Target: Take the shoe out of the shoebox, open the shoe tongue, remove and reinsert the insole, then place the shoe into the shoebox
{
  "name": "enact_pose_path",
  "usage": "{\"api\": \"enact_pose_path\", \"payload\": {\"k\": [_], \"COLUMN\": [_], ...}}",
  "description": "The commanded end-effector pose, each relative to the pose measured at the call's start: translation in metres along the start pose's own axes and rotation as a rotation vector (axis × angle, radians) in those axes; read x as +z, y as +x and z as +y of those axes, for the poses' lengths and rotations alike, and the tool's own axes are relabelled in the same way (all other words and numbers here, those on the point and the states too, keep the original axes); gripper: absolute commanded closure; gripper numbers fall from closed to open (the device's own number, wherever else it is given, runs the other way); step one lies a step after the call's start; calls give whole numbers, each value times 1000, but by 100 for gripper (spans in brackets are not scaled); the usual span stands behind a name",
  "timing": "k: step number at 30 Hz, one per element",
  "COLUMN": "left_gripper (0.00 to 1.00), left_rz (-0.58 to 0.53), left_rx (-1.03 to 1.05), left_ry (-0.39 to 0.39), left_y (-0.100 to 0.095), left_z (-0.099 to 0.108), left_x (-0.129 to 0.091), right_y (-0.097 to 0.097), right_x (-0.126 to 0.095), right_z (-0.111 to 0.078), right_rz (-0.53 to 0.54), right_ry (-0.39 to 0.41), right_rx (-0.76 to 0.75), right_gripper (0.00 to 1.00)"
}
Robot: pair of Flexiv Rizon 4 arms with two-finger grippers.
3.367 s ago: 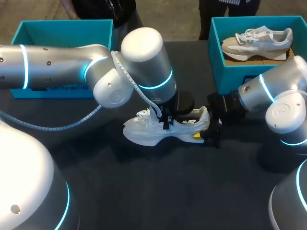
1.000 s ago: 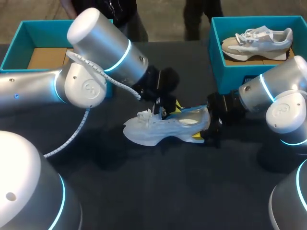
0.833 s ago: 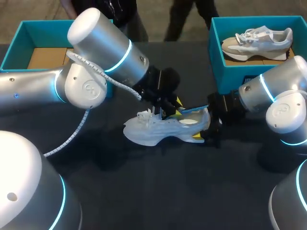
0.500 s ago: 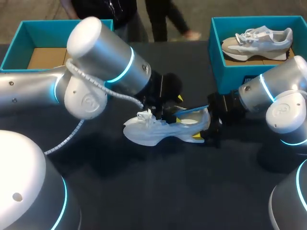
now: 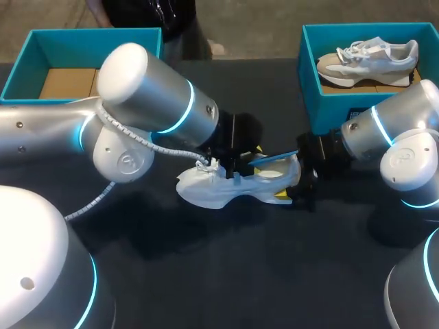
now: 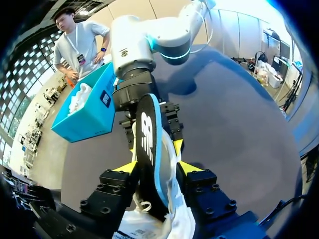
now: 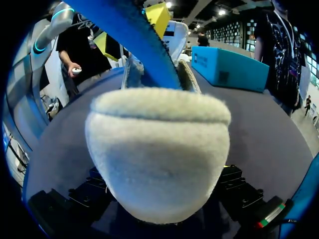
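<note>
So far: the shoe [image 5: 226, 186] is out of its box and stands upright on the dark surface [image 5: 240, 281], about in the middle between both arms.
Tongue: it seems to be pulled open already, because the insole [image 6: 147, 144] passes freely through the mouth of the shoe; the tongue itself I cannot see clearly.
Insole: it is partly out, with its upper end high above the heel and its lower end hidden inside the shoe.
Left tool [image 6: 156, 168]: it is pinching the insole between its two yellow tips, just above the laces.
Right tool [image 5: 291, 186]: it is at the heel and, as I judge, clamps the shoe there from both sides to keep it steady; in the right wrist view the heel covers its tips.
Step in hand: the insole part, somewhere in the middle; if it is going out or going in, these pictures alone do not tell.
Left to do: finish the insole step so that it lies flat inside again, then lift the shoe and put it into the shoebox.
Left shoebox [image 5: 41, 41]: near the left arm, it shows only its cardboard floor, so it is probably the goal.
Right shoebox [image 5: 329, 103]: it already holds another shoe [image 5: 367, 58].
Progress: about half, in my estimation.
</note>
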State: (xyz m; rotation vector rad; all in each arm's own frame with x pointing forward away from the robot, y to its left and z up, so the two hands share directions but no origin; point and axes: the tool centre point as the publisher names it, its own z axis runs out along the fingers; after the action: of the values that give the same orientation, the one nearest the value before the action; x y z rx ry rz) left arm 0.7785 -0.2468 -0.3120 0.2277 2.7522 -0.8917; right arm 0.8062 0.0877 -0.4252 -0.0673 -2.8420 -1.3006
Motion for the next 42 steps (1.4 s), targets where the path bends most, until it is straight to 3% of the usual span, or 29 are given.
{"api": "enact_pose_path", "payload": {"k": [1,7,10,11,30,42], "left_gripper": [56,74,98,100,100,100], "left_rz": [0,11,17,21,129,146], "left_rx": [-4,-11,-21,-23,-61,-99], "left_ry": [3,6,13,15,140,179], "left_y": [-2,-3,-3,-3,-4,-7], "left_z": [0,1,1,1,-29,-53], "left_x": [9,13,14,15,-12,-49], "right_y": [0,0,0,0,0,0], "right_x": [1,1,1,1,1,1], "right_z": [0,0,0,0,0,0], "right_rz": [0,0,0,0,0,0], "right_ry": [3,3,3,3,3,3], "right_rx": [0,0,0,0,0,0], "right_gripper": [100,100,100,100,100,100]}}
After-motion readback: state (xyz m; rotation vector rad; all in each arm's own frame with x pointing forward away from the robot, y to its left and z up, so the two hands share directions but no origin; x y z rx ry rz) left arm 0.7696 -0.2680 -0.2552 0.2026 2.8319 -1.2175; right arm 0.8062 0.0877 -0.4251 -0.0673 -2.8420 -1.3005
